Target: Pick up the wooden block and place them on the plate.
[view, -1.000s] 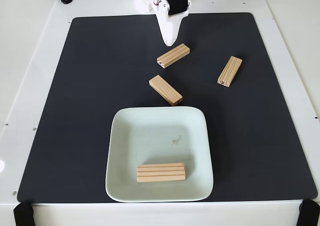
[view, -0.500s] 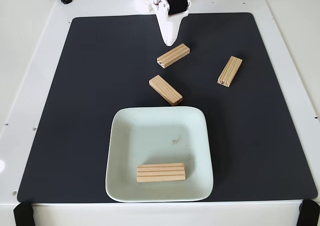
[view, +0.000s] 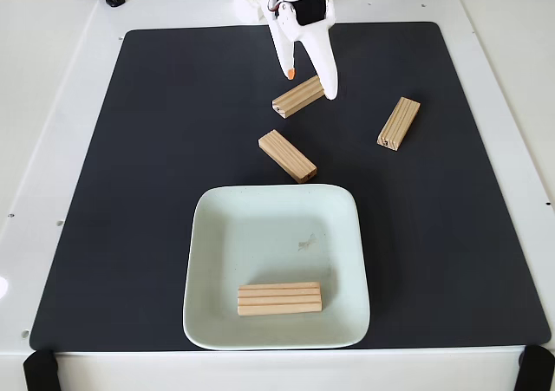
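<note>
Fixed view: gripper (view: 310, 85) at upper centre of frame, jaws now spread apart; half a second ago they were closed into one white wedge. One finger with an orange tip (view: 290, 74) sits just above the upper-left side of the nearest wooden block (view: 298, 96); the other finger comes down at that block's right end, touching or nearly so, can't tell which. The block lies tilted on the black mat (view: 156, 192), not lifted, same spot as before.

Second block (view: 287, 156) mid-frame, just above the plate's top rim, apart from it. Third block (view: 399, 123) at right, well apart from the rest. Fourth block (view: 279, 298) already lies flat in the lower part of the plate (view: 217, 235), which sits lower centre. The mat rests on a white table (view: 52, 105).

Judgement: opening means the grasp on the top block is being set up; one of four placed, three left. Jaws need to straddle the block's narrow width before closing.
</note>
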